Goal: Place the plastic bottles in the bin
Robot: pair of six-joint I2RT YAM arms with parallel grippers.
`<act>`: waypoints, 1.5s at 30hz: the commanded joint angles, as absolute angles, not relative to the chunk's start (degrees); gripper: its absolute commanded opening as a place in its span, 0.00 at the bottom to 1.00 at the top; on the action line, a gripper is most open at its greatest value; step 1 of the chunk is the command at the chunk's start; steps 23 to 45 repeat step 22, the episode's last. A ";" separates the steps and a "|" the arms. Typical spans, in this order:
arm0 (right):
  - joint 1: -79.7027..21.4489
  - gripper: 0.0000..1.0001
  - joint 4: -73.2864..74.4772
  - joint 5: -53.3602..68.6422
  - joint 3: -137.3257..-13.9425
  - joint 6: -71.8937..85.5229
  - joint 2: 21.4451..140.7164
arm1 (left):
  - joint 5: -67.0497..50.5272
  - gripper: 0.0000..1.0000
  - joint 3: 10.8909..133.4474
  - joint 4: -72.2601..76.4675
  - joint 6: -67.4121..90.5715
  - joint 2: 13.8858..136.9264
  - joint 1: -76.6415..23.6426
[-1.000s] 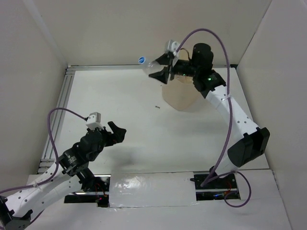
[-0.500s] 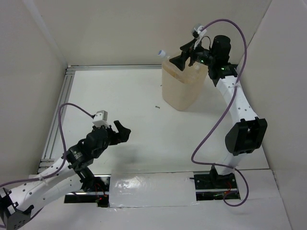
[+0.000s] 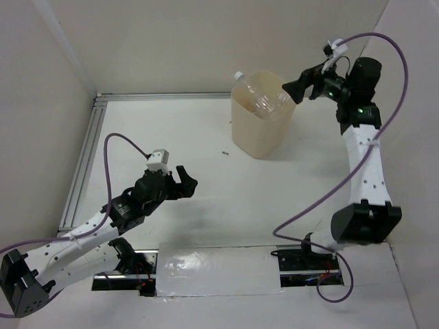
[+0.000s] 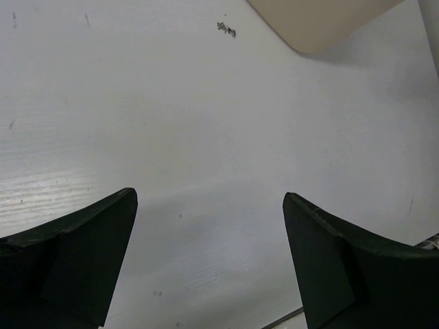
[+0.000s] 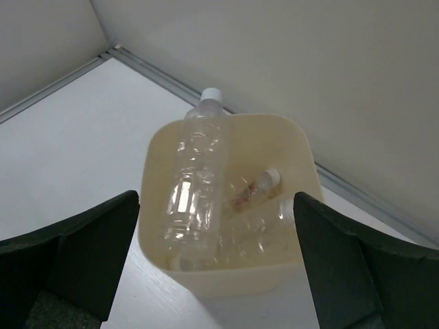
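The cream bin stands at the back of the table. A clear plastic bottle with a white cap leans inside it, neck sticking above the far-left rim. A smaller bottle with a reddish label lies deeper inside among other clear bottles. My right gripper hangs open in the air right of and above the bin, holding nothing. My left gripper is open over bare table near the front, empty.
White walls enclose the table on three sides. A metal rail runs along the left and back edges. A small dark mark sits on the table left of the bin. Foil-like tape covers the front edge between the arm bases.
The right gripper opened and let go of the white-capped bottle, which now leans in the bin; that arm drew back to the right. The left arm moved forward and right.
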State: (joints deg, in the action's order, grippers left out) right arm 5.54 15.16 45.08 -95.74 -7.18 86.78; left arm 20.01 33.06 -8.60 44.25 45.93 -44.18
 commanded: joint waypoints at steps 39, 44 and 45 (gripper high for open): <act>16.08 1.00 30.94 10.90 -57.69 -6.06 49.06 | 15.21 1.00 38.58 -4.92 38.50 52.03 -43.77; 16.08 1.00 30.94 10.90 -57.69 -6.06 49.06 | 15.21 1.00 38.58 -4.92 38.50 52.03 -43.77; 16.08 1.00 30.94 10.90 -57.69 -6.06 49.06 | 15.21 1.00 38.58 -4.92 38.50 52.03 -43.77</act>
